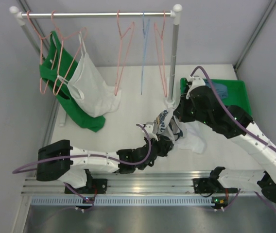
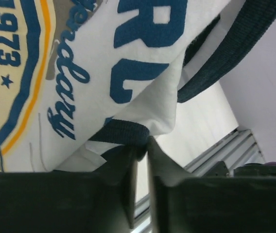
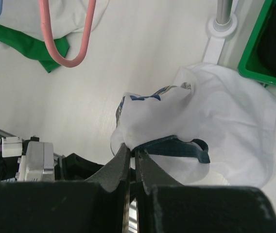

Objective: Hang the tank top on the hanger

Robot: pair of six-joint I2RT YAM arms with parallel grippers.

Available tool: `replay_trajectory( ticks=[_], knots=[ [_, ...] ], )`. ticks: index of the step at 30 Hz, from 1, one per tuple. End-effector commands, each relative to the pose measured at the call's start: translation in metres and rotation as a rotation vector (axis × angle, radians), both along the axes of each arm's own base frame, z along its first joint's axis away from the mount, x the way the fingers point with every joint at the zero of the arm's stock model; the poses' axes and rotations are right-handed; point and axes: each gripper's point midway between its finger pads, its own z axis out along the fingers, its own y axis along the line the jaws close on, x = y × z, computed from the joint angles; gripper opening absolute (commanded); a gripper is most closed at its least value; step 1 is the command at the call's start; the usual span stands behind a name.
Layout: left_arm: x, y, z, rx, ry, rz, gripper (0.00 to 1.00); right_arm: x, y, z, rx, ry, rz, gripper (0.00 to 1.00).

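tank top (image 1: pixel 191 142) crumpled | left pincer (image 2: pixel 144 144) pinching its navy trim | right pincer (image 3: pixel 134 150) pinching navy trim

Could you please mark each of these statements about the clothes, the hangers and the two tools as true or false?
1. The left tool and the right tool are both shut on the tank top. True.
2. The tank top hangs on a pink hanger. False: it is down at the table, pinched by its dark trim, with part of it lying on the surface.
3. One light blue hanger hangs on the rail among pink hangers. True.
4. The green top lies in the bin. False: it hangs at the left end of the rail.
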Motion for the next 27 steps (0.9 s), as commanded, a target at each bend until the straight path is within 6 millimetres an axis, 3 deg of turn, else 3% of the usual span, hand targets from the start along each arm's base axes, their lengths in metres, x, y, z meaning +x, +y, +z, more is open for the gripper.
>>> replay_trajectory(
  ticks=[1, 3, 7, 9, 10, 11, 13, 14, 16, 17, 18, 19, 21, 22, 23, 24, 25, 27],
  knots=[
    [0.005, 0.007, 0.015, -0.017, -0.035, 0.04, 0.12, -0.003, -0.003, 0.015, 0.036, -0.05, -0.008, 0.0],
    [0.005, 0.017, 0.02, -0.011, -0.038, 0.047, 0.0, -0.004, -0.005, 0.016, 0.033, -0.054, -0.014, 0.0],
    [-0.003, 0.032, 0.039, -0.017, -0.081, -0.002, 0.0, -0.004, -0.013, 0.02, 0.021, -0.071, -0.031, 0.0],
    [-0.013, 0.037, 0.063, -0.049, -0.108, -0.073, 0.0, -0.004, -0.02, 0.024, 0.006, -0.085, -0.051, 0.0],
    [-0.018, 0.041, 0.061, -0.016, -0.103, -0.099, 0.0, -0.004, -0.022, 0.026, 0.003, -0.092, -0.053, 0.0],
    [-0.025, 0.045, 0.084, -0.059, -0.114, -0.139, 0.0, -0.002, -0.025, 0.029, -0.008, -0.103, -0.065, 0.0],
    [-0.03, 0.057, 0.09, -0.017, -0.119, -0.165, 0.0, -0.002, -0.032, 0.039, -0.012, -0.123, -0.08, 0.0],
    [-0.033, 0.067, 0.115, -0.059, -0.142, -0.172, 0.0, -0.001, -0.035, 0.044, -0.017, -0.138, -0.088, 0.0],
    [-0.035, 0.081, 0.137, -0.063, -0.164, -0.176, 0.0, -0.001, -0.038, 0.056, -0.015, -0.157, -0.098, 0.0],
    [-0.037, 0.093, 0.159, -0.113, -0.192, -0.172, 0.0, -0.001, -0.04, 0.067, -0.005, -0.178, -0.098, 0.0],
    [-0.036, 0.101, 0.165, -0.103, -0.212, -0.166, 0.0, -0.001, -0.04, 0.071, -0.003, -0.183, -0.098, 0.0],
    [-0.037, 0.114, 0.189, -0.146, -0.231, -0.154, 0.0, -0.001, -0.041, 0.073, -0.012, -0.185, -0.098, 0.0],
    [-0.034, 0.129, 0.202, -0.121, -0.265, -0.134, 0.0, 0.0, -0.043, 0.091, 0.0, -0.215, -0.099, 0.0],
    [-0.036, 0.138, 0.225, -0.156, -0.285, -0.128, 0.0, 0.0, -0.045, 0.095, -0.008, -0.22, -0.103, 0.0],
    [-0.036, 0.145, 0.232, -0.148, -0.293, -0.126, 0.0, -0.002, -0.048, 0.114, 0.019, -0.253, -0.106, 0.0],
    [-0.036, 0.149, 0.241, -0.144, -0.314, -0.127, 0.0, -0.002, -0.05, 0.121, 0.021, -0.263, -0.106, 0.0],
    [-0.038, 0.156, 0.264, -0.178, -0.331, -0.126, 0.0, -0.001, -0.048, 0.123, 0.012, -0.261, -0.1, 0.0],
    [-0.039, 0.16, 0.277, -0.169, -0.351, -0.134, 0.0, -0.004, -0.052, 0.148, 0.048, -0.3, -0.098, 0.0]
  ],
)
